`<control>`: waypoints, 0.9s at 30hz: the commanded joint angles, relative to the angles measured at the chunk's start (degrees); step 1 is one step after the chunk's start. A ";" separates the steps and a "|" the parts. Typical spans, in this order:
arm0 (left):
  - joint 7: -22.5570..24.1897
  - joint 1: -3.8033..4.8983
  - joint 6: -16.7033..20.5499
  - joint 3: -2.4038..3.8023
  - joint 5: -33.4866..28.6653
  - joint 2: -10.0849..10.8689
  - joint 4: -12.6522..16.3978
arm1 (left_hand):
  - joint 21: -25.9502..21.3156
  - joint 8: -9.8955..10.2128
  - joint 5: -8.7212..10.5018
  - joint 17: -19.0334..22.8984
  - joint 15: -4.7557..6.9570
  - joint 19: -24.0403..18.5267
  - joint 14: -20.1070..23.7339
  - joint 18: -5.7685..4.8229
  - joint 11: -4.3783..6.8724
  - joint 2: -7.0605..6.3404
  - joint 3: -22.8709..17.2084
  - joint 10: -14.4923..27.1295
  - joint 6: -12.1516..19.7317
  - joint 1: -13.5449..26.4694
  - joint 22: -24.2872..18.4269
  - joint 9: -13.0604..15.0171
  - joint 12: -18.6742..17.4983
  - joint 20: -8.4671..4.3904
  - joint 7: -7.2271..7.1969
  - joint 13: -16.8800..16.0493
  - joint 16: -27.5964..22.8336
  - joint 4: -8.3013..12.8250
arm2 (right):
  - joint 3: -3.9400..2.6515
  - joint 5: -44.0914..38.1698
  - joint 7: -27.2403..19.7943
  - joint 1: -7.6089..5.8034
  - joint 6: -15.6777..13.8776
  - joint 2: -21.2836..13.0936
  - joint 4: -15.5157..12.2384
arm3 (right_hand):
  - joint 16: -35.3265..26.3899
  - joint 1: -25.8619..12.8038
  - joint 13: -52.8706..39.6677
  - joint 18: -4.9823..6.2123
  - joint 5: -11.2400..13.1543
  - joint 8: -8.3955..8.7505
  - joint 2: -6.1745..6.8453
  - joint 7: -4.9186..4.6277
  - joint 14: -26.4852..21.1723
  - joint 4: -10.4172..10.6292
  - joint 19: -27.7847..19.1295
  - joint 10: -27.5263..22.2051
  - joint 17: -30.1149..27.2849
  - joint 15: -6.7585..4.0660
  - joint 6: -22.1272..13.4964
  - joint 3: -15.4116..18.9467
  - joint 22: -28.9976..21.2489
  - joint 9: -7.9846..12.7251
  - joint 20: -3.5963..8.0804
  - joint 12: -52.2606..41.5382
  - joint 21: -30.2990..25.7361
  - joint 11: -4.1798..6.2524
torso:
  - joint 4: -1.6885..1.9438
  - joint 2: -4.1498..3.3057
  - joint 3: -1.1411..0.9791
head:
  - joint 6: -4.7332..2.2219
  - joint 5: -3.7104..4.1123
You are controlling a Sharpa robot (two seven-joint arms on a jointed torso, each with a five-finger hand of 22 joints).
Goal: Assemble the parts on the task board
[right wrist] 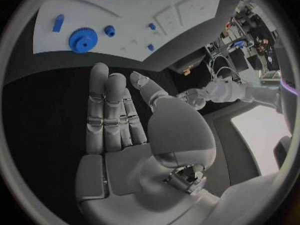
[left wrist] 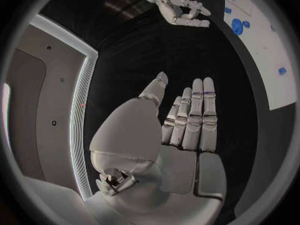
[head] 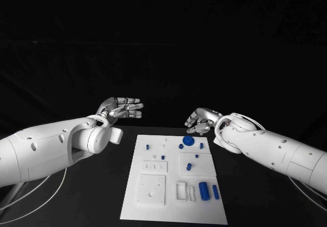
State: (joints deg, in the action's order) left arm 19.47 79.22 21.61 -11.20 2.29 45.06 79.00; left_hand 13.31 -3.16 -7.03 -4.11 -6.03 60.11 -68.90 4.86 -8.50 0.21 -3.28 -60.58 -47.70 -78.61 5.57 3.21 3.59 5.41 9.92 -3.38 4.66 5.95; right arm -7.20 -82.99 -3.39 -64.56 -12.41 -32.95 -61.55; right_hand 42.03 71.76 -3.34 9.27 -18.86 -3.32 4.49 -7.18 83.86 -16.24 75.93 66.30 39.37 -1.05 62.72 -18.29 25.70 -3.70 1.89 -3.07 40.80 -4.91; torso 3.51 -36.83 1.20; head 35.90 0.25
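The white task board (head: pixel 174 210) lies in the middle of the black table. A blue gear (head: pixel 188 140) stands near its far edge, with several small blue pegs around it. Two blue cylinders (head: pixel 204 190) lie at the near right. My left hand (head: pixel 123 109) hovers beyond the board's far left corner, fingers apart and holding nothing. My right hand (head: pixel 202 121) hangs just beyond the far right corner, close to the gear, and is also empty. In the left wrist view the left hand (left wrist: pixel 181 130) has straight fingers. The right hand (right wrist: pixel 119 115) likewise shows an empty palm, with the gear (right wrist: pixel 81 39) ahead of it.
White blocks with recesses (head: pixel 151 189) stand on the board's near left. A slotted white holder (head: pixel 183 190) sits beside the cylinders. Black table surface surrounds the board on all sides. A cable (head: pixel 41 194) hangs under my left arm.
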 commanded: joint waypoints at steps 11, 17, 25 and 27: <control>-0.80 1.06 -2.07 0.67 1.73 0.78 3.08 | 0.25 -0.12 0.66 0.02 -0.32 -0.60 -0.06 -0.08 -0.18 -0.12 0.63 0.99 -0.34 0.65 -0.16 0.06 -0.07 0.08 -0.01 0.04 -0.44 0.10 | -0.03 -18.97 7.66 0.65 0.01 0.51 -1.76 | 3.90 1.06 -0.04 -0.18 3.45 -0.25 2.28 0.54 -0.63 0.03 1.55 -0.88 -3.26 0.47 0.21 -2.99 4.81 -0.06 -0.11 -0.23 -0.53 -0.12 | 1.80 -2.72 0.09 | -0.38 1.21; -1.17 1.55 -2.11 0.70 2.06 1.26 4.44 | 0.24 -0.10 0.96 0.02 -0.42 -0.72 0.16 -0.06 -0.24 -0.33 0.80 1.11 -0.18 0.77 -0.32 0.05 -0.07 0.20 0.03 0.04 -0.46 -0.18 | -0.03 -21.89 8.56 1.27 -0.29 0.68 -2.31 | 5.25 1.50 -0.03 -0.27 4.24 -0.26 2.88 0.50 -0.82 0.09 2.30 -0.85 -4.56 0.42 -0.26 -4.42 7.42 -0.03 0.02 -0.22 -1.02 -0.10 | 2.02 -3.51 -0.02 | -0.26 1.31; -1.80 1.90 -1.91 0.71 2.19 1.37 5.24 | 0.25 -0.08 1.04 0.00 -0.45 -0.73 0.18 -0.02 -0.27 -0.44 0.84 1.20 0.13 0.89 -0.50 0.03 -0.06 0.26 0.07 0.03 -0.41 -0.71 | -0.01 -23.01 8.99 1.68 0.91 0.63 -2.90 | 6.50 1.12 -0.04 -0.42 4.65 -0.25 3.00 0.43 -1.06 0.18 2.74 -0.73 -6.11 0.38 -0.13 -5.12 10.06 -0.04 0.07 -0.23 -2.29 -0.10 | 2.22 -3.98 -0.08 | -0.22 1.31; -1.93 1.96 -1.89 0.70 2.24 1.28 5.30 | 0.24 -0.08 1.07 -0.01 -0.46 -0.75 0.20 -0.01 -0.28 -0.54 0.80 1.24 0.10 0.80 -0.59 0.03 -0.04 0.28 0.07 0.03 -0.40 -0.88 | -0.01 -23.03 8.95 1.75 1.24 0.71 -2.92 | 6.72 1.08 -0.02 -0.45 4.62 -0.24 2.97 0.45 -1.09 0.16 2.85 -0.58 -6.46 0.37 -0.04 -5.30 10.78 -0.04 0.08 -0.20 -2.82 -0.08 | 2.30 -4.08 -0.08 | -0.33 1.38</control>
State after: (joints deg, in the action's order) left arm 17.90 80.97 20.40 -10.56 4.04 46.48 84.07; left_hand 13.30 -3.16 -6.16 -4.11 -6.25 59.69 -68.68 4.87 -8.80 -0.15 -2.41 -59.88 -47.70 -78.24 5.03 3.20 3.59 5.83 9.92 -3.37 4.39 5.39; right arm -7.20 -103.86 4.84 -62.88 -12.42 -32.32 -64.33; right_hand 48.58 72.99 -3.32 9.19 -14.41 -3.31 7.25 -6.72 83.09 -16.11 78.42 65.62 32.97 -0.71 62.64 -23.37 36.32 -3.68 1.94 -3.06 38.12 -5.01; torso 5.70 -40.66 1.14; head 35.67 1.59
